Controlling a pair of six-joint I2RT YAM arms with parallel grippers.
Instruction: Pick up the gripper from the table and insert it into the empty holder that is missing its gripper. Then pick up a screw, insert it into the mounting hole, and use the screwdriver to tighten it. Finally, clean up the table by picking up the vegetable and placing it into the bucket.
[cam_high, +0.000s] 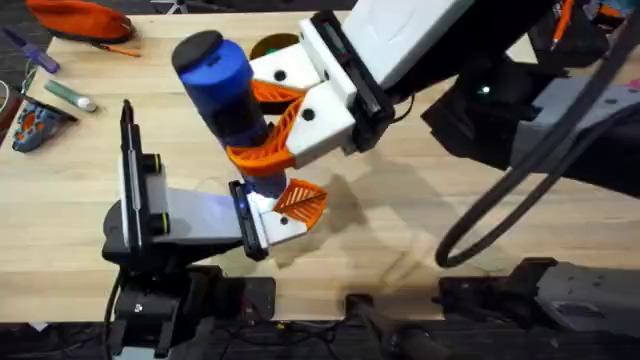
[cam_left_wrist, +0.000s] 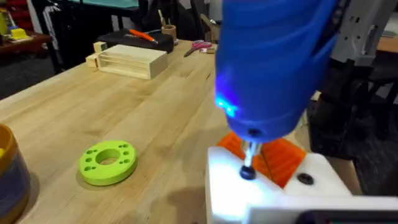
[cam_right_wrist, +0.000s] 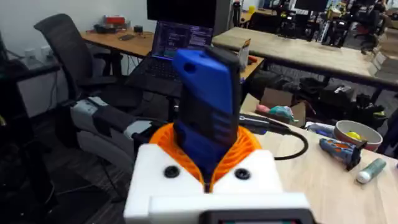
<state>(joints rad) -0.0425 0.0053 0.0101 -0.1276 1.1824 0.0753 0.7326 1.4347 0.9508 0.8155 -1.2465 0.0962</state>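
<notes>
My right gripper (cam_high: 262, 125) reaches across the table, shut on the blue screwdriver (cam_high: 222, 85), which stands upright between its orange pads (cam_right_wrist: 245, 146). In the left wrist view the screwdriver (cam_left_wrist: 273, 62) has a blue light on. Its silver bit (cam_left_wrist: 249, 155) stands on a screw (cam_left_wrist: 248, 173) in the white holder (cam_left_wrist: 273, 186). The orange gripper (cam_left_wrist: 283, 158) sits on that holder, at the tip of my left gripper (cam_high: 300, 205), which is shut with nothing in it. The bucket (cam_high: 272, 44) peeks out behind the right arm and also shows as a blue wall (cam_left_wrist: 9, 183). The vegetable is out of view.
A lime-green disc (cam_left_wrist: 107, 163) lies on the table near the bucket. A pale wooden slotted box (cam_left_wrist: 127, 60) stands farther back. An orange pouch (cam_high: 80, 18), a grey-green marker (cam_high: 70, 95) and a small blue tool (cam_high: 35, 125) lie at the far left.
</notes>
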